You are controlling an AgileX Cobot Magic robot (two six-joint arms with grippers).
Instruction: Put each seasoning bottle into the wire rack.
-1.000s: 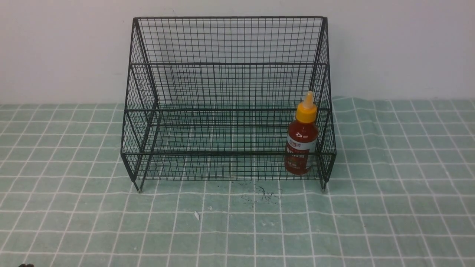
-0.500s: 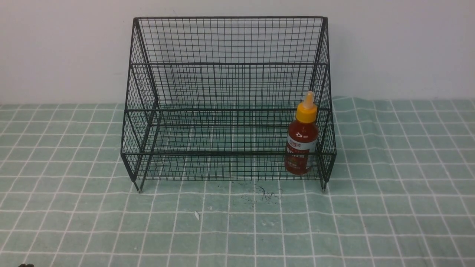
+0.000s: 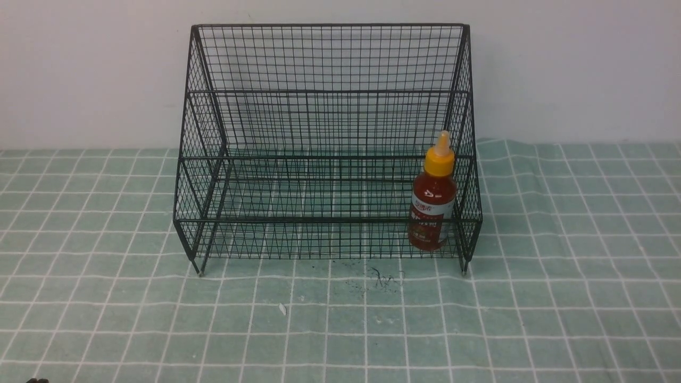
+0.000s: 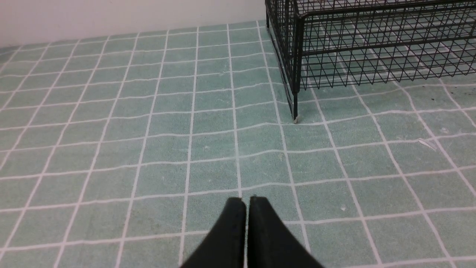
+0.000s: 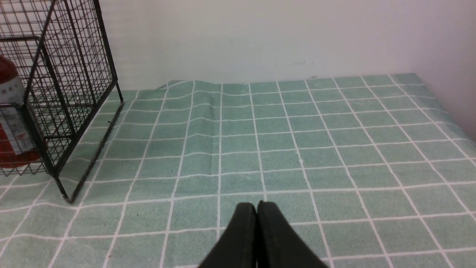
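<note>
One seasoning bottle (image 3: 433,205) with dark red sauce and a yellow-orange nozzle cap stands upright in the lower tier of the black wire rack (image 3: 325,90), at its right end. Part of the bottle (image 5: 9,123) shows through the mesh in the right wrist view. My left gripper (image 4: 247,200) is shut and empty, low over the cloth, well in front of and to the left of the rack's left front foot (image 4: 295,118). My right gripper (image 5: 256,204) is shut and empty, low over the cloth, to the right of the rack (image 5: 63,85). Neither gripper shows in the front view.
A green checked cloth (image 3: 558,298) covers the table up to a white wall (image 3: 574,64). Dark smudges (image 3: 380,277) and a small white scrap (image 3: 282,308) lie on the cloth just in front of the rack. The cloth's right edge meets a side wall (image 5: 453,67).
</note>
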